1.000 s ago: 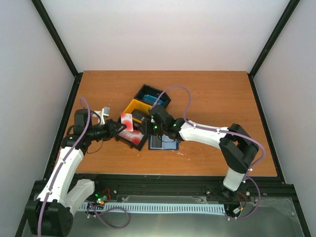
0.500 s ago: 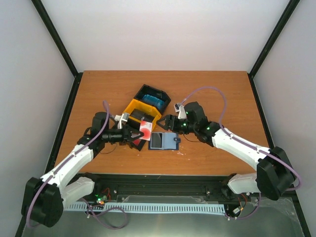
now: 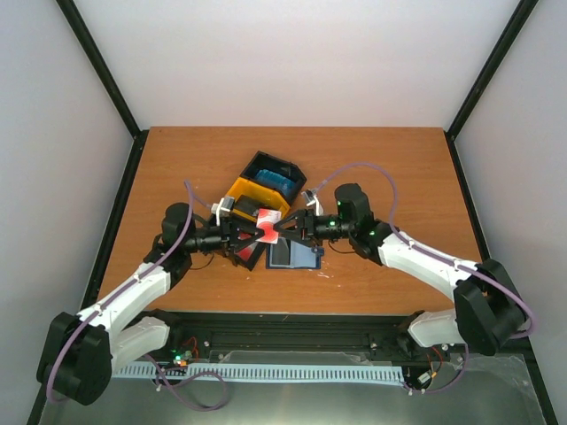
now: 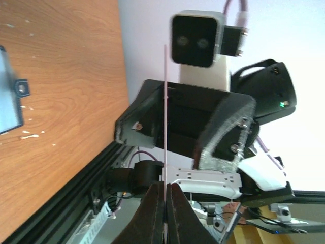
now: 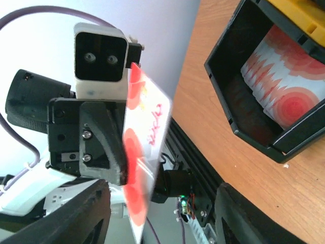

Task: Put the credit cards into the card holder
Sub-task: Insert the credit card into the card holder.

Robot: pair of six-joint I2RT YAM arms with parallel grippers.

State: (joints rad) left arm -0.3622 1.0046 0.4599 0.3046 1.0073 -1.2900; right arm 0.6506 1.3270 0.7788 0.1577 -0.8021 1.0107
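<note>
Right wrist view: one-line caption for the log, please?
Left tool holds a red credit card in front of the open right tool; more red cards lie in the black bin compartment.

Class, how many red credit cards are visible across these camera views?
More than 2 visible: one card pinched in the left gripper; several fanned cards in the bin, near black compartment. More may be stacked beneath them.

Smooth wood-grain table (image 3: 390, 168), glossy red plastic credit card (image 5: 149, 150), matt black plastic bin (image 5: 221, 91)
</note>
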